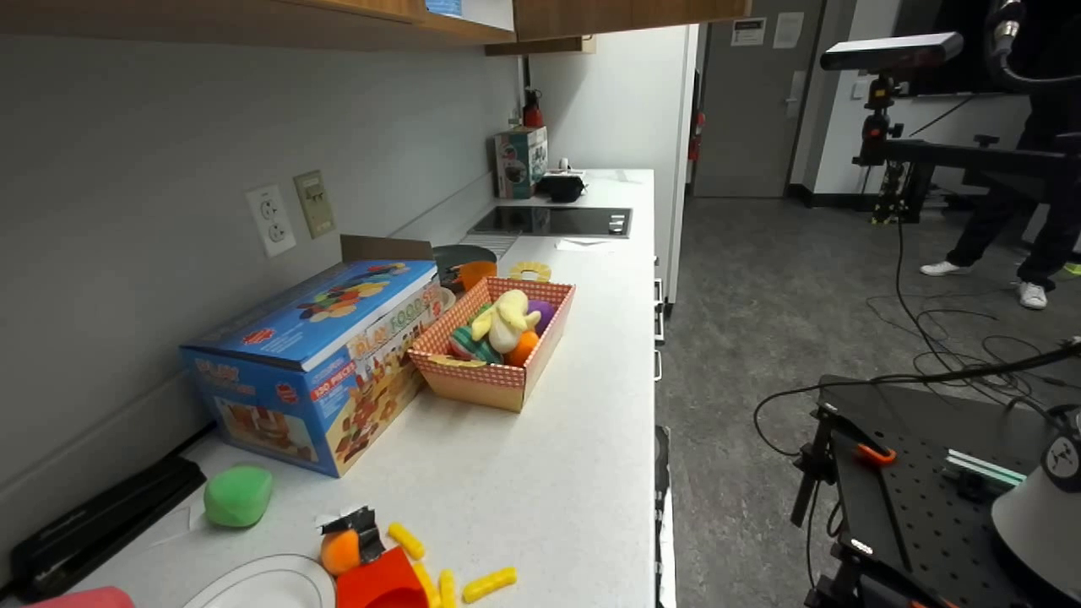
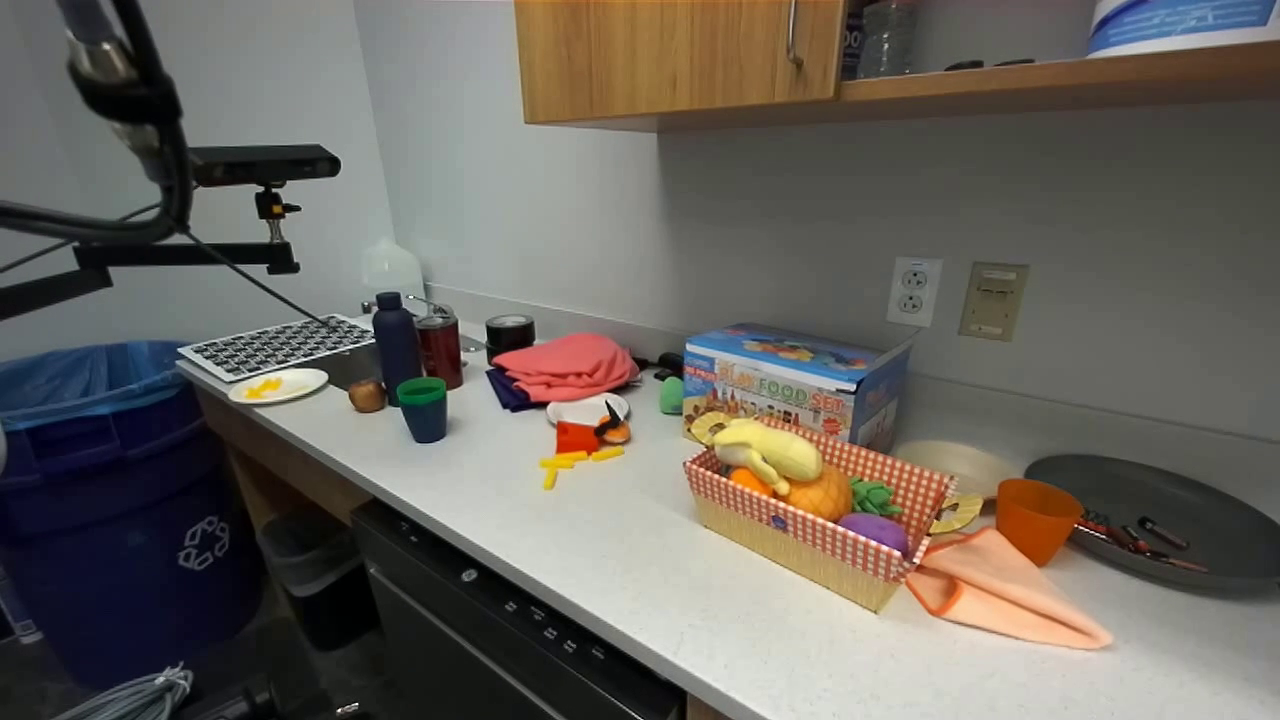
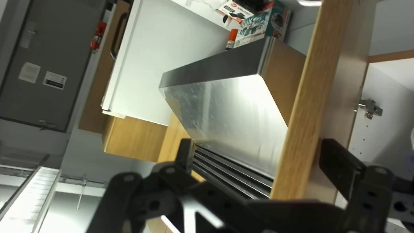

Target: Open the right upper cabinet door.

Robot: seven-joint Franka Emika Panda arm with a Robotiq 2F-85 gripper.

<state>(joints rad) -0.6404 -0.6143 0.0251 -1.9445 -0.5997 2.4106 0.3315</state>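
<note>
The right upper cabinet door, a light-brown wooden panel, stands swung out from the cabinet in an exterior view [image 1: 629, 19]; its upper part is cut off. In the wrist view its long edge [image 3: 307, 113] runs upright through the right half, with a metal hinge [image 3: 370, 108] and the white cabinet interior to its right. My gripper [image 3: 258, 153] is open around this edge. The right finger is on the door's inner side, very close to it or touching; I cannot tell which. The left finger is well apart from the door. The gripper is outside both exterior views.
A steel range hood [image 3: 223, 119] lies beyond the fingers. The closed left cabinet door [image 2: 680, 60] has a metal handle. An open shelf [image 2: 1050, 85] holds a white tub. The counter [image 1: 574, 456] below bears a blue toy-food box [image 1: 279, 371] and a fruit basket [image 1: 473, 384].
</note>
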